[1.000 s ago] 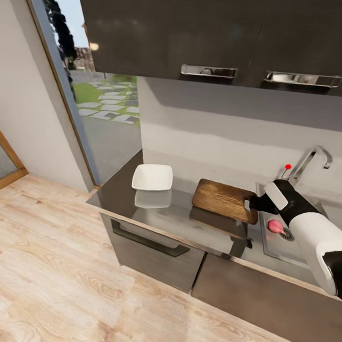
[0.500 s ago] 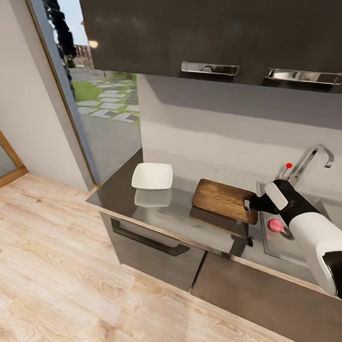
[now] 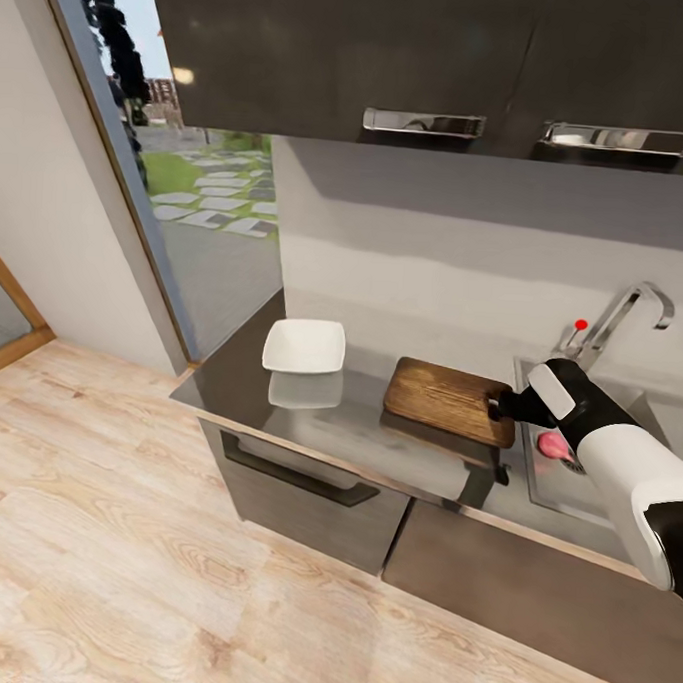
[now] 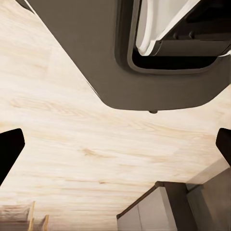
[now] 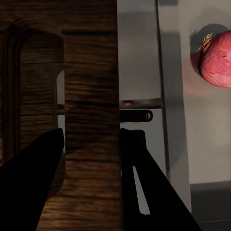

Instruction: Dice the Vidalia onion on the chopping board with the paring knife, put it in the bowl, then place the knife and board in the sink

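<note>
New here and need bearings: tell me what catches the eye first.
The right gripper clamps the end of the dark chopping board nearest the sink, one finger at the handle slot and the other outside the end edge. A pink onion lies in the basin, and a white bowl sits on the countertop beyond the board's other end.

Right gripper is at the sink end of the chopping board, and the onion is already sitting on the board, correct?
Not quite. The right gripper is at the sink end of the chopping board, but the onion lies in the sink, as the right wrist view shows.
</note>
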{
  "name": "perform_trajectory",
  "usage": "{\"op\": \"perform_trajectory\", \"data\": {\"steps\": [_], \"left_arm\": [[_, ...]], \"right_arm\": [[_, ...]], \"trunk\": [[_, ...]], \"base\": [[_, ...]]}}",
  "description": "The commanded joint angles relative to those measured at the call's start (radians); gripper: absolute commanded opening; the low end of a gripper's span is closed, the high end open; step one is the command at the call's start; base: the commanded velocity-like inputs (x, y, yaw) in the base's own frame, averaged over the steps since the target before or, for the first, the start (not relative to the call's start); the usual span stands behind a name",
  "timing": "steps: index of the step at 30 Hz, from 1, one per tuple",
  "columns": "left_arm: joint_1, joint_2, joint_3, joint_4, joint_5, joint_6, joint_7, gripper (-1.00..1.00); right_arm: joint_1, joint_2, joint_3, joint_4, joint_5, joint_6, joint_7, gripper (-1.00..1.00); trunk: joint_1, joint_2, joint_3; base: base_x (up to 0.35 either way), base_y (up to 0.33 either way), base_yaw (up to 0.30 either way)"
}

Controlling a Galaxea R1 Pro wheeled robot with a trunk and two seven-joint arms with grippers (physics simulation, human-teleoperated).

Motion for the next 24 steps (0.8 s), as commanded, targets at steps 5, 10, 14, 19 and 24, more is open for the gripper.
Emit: {"op": "perform_trajectory", "data": {"steps": [5, 10, 14, 19, 24], "left_arm": [[0.001, 0.000, 0.002, -0.003, 0.000, 0.004, -0.001, 1.00], [0.001, 0.000, 0.002, -0.003, 0.001, 0.004, -0.001, 1.00], [0.001, 0.000, 0.002, -0.003, 0.000, 0.004, -0.001, 1.00], [0.001, 0.000, 0.002, -0.003, 0.001, 0.004, -0.001, 1.00], [0.001, -0.001, 0.002, -0.003, 0.001, 0.004, -0.001, 1.00]], "right_arm": [[-0.001, -0.001, 0.007, -0.001, -0.011, 0.002, -0.008, -1.00], [-0.001, -0.001, 0.007, -0.001, -0.011, 0.002, -0.008, -1.00], [-0.001, -0.001, 0.006, -0.001, -0.011, 0.002, -0.008, -1.00], [-0.001, -0.001, 0.005, -0.001, -0.011, 0.002, -0.007, -1.00], [-0.001, -0.001, 0.004, -0.001, -0.012, 0.002, -0.006, -1.00]], "trunk": [[0.000, -0.002, -0.007], [0.000, -0.002, -0.009], [0.000, -0.002, -0.009], [0.000, -0.002, -0.009], [0.000, -0.002, -0.009]], "base": [[0.000, 0.000, 0.000], [0.000, 0.000, 0.000], [0.000, 0.000, 0.000], [0.000, 0.000, 0.000], [0.000, 0.000, 0.000]]}}
